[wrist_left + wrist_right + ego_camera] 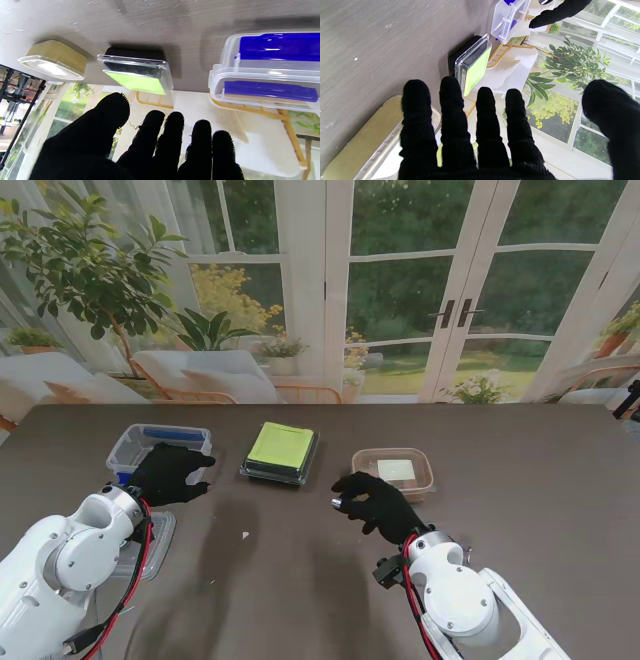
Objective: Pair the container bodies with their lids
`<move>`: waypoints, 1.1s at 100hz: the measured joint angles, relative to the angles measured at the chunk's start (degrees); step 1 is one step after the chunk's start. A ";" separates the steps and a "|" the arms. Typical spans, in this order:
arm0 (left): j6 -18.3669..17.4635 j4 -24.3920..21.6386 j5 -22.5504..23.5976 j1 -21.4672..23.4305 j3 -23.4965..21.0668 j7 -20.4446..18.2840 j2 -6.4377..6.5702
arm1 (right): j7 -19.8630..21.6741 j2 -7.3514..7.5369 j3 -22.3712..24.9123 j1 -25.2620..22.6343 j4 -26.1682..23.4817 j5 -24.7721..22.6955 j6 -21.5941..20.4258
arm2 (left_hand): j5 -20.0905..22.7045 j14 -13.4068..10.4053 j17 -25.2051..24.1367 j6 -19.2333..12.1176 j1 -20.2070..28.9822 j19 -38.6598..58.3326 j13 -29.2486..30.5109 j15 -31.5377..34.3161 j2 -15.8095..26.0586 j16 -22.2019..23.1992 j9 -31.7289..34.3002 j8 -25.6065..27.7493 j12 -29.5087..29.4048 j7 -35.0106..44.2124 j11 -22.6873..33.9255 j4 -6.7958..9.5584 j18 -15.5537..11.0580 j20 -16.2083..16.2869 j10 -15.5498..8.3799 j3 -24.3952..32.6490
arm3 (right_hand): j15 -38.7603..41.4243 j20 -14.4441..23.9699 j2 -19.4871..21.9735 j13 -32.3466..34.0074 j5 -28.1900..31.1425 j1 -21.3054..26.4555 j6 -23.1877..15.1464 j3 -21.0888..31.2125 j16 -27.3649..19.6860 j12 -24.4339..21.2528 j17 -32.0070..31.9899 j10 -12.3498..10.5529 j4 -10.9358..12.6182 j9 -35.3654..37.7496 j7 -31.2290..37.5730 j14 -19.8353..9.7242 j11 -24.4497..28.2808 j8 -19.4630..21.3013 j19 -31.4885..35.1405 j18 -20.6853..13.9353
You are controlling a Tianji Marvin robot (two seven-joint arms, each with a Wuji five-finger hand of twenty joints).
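Note:
Three containers stand in a row. On the left is a clear box (160, 444) (270, 72) (510, 20) with blue parts inside. In the middle is a black box under a clear lid showing lime green (281, 452) (136, 72) (472, 65). On the right is a tan box (393, 472) (53, 60) (370, 140) with a clear rim. My left hand (168, 475) (150, 150) is open, hovering at the near edge of the clear box. My right hand (375, 502) (475, 140) is open, just nearer to me than the tan box and holding nothing.
A flat clear lid-like piece (152, 542) lies on the dark table (520, 480) beside my left wrist, partly hidden by the arm. A small white speck (245, 534) sits on the table nearer to me than the black box. Windows and plants lie beyond the far edge.

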 measured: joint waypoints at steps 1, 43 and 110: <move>-0.08 0.16 0.02 -0.06 -0.04 -0.01 0.04 | 0.02 0.00 0.00 0.00 0.01 0.00 0.00 | -0.17 -0.12 0.00 0.00 0.00 -0.08 -0.08 -0.03 -0.24 -0.07 -0.02 0.09 -0.04 0.00 -0.53 0.00 -0.09 -0.02 -0.07 0.00 | 0.00 0.00 0.00 0.00 0.00 0.00 0.00 0.00 0.00 0.00 0.00 0.00 0.00 0.00 0.00 0.00 0.00 0.00 0.00 0.00; -7.82 8.17 4.93 -6.30 -1.75 -4.64 1.84 | 0.24 -0.01 0.51 0.14 0.45 0.06 0.26 | -6.44 -3.92 -2.35 0.02 -3.48 -8.11 -5.20 -1.87 -6.26 -2.29 -6.81 1.00 -2.01 -0.99 -0.46 -0.02 -4.46 -4.59 -1.71 5.20 | 0.00 0.00 0.00 0.00 0.00 0.00 0.00 0.00 0.00 0.00 0.00 0.00 0.00 0.00 0.00 0.00 0.00 0.00 0.00 0.00; -11.00 20.44 11.45 -15.31 3.99 -2.50 4.09 | 1.58 0.13 0.52 0.60 1.26 1.14 0.98 | -8.52 -5.25 -2.52 -0.17 -6.15 -15.79 -7.22 -3.66 -8.68 -3.11 -10.52 1.06 -4.07 -1.98 -1.43 -0.29 -5.78 -5.42 -3.42 6.25 | 0.00 0.00 0.01 0.00 0.00 0.00 0.00 0.00 0.00 0.00 0.00 0.00 0.00 0.00 0.00 0.00 0.00 0.00 0.00 0.00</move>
